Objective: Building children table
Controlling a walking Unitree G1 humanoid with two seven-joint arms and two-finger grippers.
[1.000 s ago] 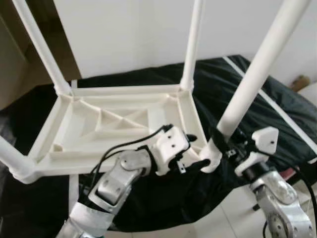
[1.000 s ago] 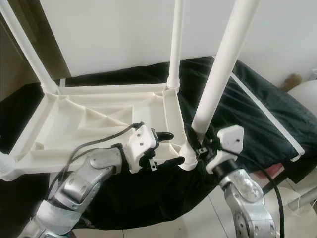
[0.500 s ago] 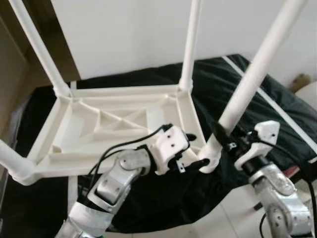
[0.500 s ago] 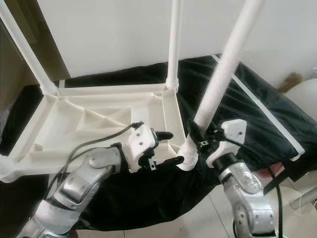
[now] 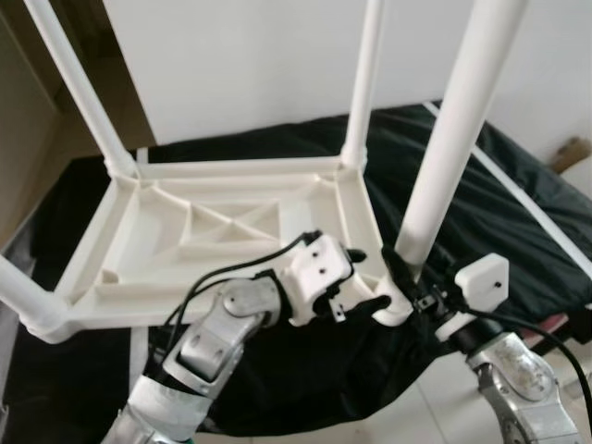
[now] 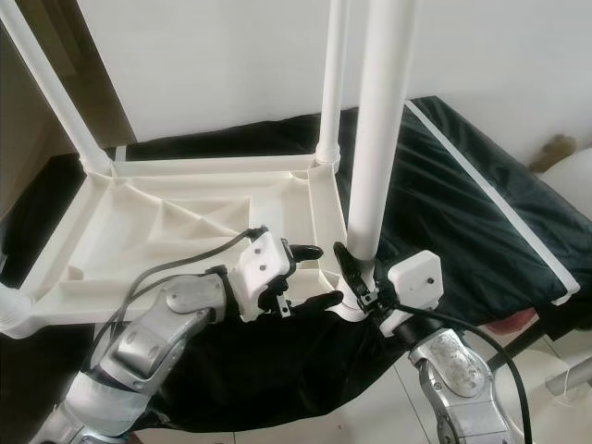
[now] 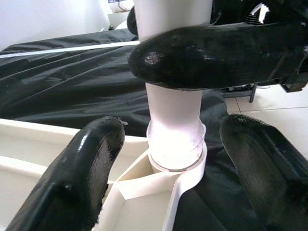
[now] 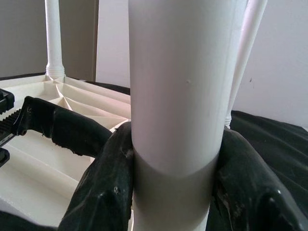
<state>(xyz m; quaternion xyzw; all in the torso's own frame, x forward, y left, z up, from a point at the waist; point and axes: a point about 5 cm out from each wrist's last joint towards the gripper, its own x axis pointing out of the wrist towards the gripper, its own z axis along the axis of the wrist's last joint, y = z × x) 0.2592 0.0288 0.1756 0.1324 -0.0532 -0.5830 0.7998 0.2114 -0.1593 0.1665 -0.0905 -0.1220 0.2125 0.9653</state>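
Leg [image 5: 453,139] has swung upright since before. Right gripper [image 5: 407,282] clamped on it near the socket, seating it; left gripper [image 5: 363,280], fingers apart, is around the tabletop [image 5: 222,231] corner, not holding it.

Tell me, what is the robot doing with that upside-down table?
It is building a small white table, which lies upside down on a black sheet. The right hand is shut on the near leg, holding it upright in its corner socket. The left hand is open, with its fingers on either side of that corner. Three other legs are already standing in their corners.
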